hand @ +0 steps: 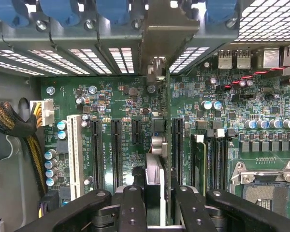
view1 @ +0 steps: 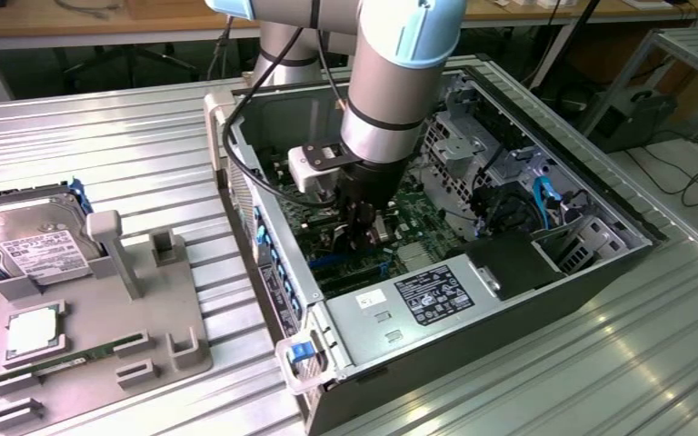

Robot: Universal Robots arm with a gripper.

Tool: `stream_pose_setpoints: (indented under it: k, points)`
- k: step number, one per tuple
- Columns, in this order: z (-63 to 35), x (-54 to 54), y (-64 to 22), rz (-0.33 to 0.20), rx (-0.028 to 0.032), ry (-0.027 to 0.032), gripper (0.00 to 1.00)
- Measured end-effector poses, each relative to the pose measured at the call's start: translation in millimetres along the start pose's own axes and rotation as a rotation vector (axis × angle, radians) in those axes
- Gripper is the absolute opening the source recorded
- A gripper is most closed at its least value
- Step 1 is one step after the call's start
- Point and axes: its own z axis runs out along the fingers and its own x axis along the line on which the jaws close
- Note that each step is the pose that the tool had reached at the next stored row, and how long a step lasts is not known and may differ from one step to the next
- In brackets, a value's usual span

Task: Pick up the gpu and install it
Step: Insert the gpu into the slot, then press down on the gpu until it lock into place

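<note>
Ribbed metal tabletop [view1: 131, 163] carries an open computer case [view1: 592, 272] and a grey holder tray [view1: 94, 363] with a hard drive [view1: 28, 245] and RAM stick [view1: 70, 361]. Inside the case, the hand [hand: 153, 203] is closed on the gpu [hand: 154, 169], held on edge over the green board [hand: 121, 116], its metal bracket [hand: 157, 43] reaching the rear slot openings. If the card sits slightly off its black slot [hand: 176, 145], pressing could jam its edge on the board or catch the bracket, judging by the tight gap.
</note>
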Motion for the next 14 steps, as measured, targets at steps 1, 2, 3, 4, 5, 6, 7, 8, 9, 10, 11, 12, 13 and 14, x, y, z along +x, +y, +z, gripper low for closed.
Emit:
stream_pose_setpoints:
  k: [1, 2, 3, 4, 5, 6, 7, 8, 9, 10, 11, 12, 13, 14]
  points:
    - [0.0, 0.0, 0.0, 0.0, 0.0, 0.0001, 0.28]
    - [-0.1, 0.0, 0.0, 0.0, -0.0001, 0.0001, 0.28]
    - [-0.1, 0.0, 0.0, 0.0, -0.0001, 0.0001, 0.28]
    - [0.0, -0.1, 0.0, 0.0, 0.0, 0.0001, 0.28]
    - [-0.1, -0.4, 0.0, 0.0, -0.0001, 0.0007, 0.28]
    - [-0.1, -1.0, 0.0, 0.0, -0.0001, 0.0015, 0.28]
    - [0.0, -1.6, -0.1, 0.0, -0.0001, 0.0021, 0.28]
    - [0.0, -1.8, -0.2, 0.0, 0.0, 0.0023, 0.28]
    - [0.0, -1.9, -0.2, 0.0, 0.0, 0.0025, 0.28]
    - [0.0, -2.1, -0.2, 0.0, 0.0, 0.0028, 0.28]
    - [0.0, -2.3, -0.3, 0.0, 0.0, 0.003, 0.28]
    - [0.0, -2.5, -0.5, 0.0, 0.0, 0.0032, 0.28]
    - [0.0, -2.7, -0.6, 0.0, 0.0, 0.0034, 0.28]
    - [0.0, -2.9, -0.7, 0.0, 0.0, 0.0036, 0.28]
